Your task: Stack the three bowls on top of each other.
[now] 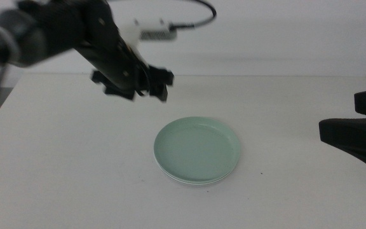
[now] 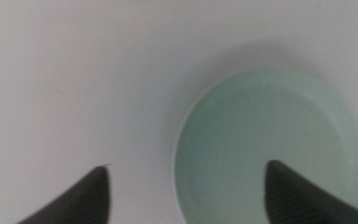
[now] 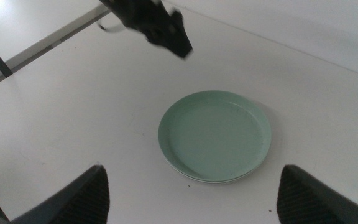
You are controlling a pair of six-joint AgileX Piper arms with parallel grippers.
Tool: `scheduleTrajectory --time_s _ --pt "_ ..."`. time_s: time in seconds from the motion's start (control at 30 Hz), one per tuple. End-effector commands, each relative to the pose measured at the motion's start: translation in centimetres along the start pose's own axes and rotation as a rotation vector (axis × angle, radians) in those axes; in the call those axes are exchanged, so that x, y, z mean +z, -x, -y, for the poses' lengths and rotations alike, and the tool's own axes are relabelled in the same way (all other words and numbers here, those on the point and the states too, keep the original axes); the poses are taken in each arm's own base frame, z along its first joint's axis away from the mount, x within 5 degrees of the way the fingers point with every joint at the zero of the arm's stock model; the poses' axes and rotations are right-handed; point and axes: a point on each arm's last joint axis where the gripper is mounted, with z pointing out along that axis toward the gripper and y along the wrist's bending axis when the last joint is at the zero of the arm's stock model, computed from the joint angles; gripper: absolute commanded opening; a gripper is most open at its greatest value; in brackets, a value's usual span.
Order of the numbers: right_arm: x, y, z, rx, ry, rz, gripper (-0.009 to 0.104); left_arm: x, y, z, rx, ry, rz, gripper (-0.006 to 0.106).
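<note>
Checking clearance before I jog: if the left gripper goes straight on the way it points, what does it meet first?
Probably the green bowl topping the stack: the left gripper, jaws open, points down at its near rim. Depth is unclear; it might land on the table just beside it.

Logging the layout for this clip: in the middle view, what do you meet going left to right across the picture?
Left tool, raised above the table with its jaws open → mint green bowl, on top of the stack with a white rim showing beneath it → right tool, at the picture's right edge with its jaws open.
</note>
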Motion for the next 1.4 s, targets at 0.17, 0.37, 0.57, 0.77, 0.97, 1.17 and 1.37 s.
scheduleTrajectory --time_s 0.17,0.37,0.57,0.77,0.97,1.17,1.37 --pt "0.0 -0.1 0.1 -0.002 -0.008 0.006 0.083 -11.1 -3.9 0.4 0.051 0.032 0.286 0.094" --pt "0.0 -0.1 0.1 -0.002 -0.008 0.006 0.083 -18.0 -11.0 -1.0 0.135 0.12 0.521 0.094" --pt "0.0 -0.1 0.1 -0.002 -0.008 0.006 0.083 -21.6 -16.2 -2.1 0.088 0.152 0.652 0.094" --pt "0.0 -0.1 0.1 -0.002 -0.008 0.006 0.083 -22.6 -17.8 -2.4 0.09 0.157 0.692 0.094" --pt "0.0 -0.1 0.1 -0.002 -0.008 0.006 0.083 -22.8 -17.7 -2.3 0.094 0.149 0.719 0.094" --pt "0.0 -0.1 0.1 -0.002 -0.008 0.006 0.083 -23.0 -18.3 -2.6 0.06 0.13 0.77 0.094" --pt "0.0 -0.1 0.1 -0.002 -0.008 0.006 0.083 -24.6 -19.7 -3.9 0.055 0.225 0.827 0.094"
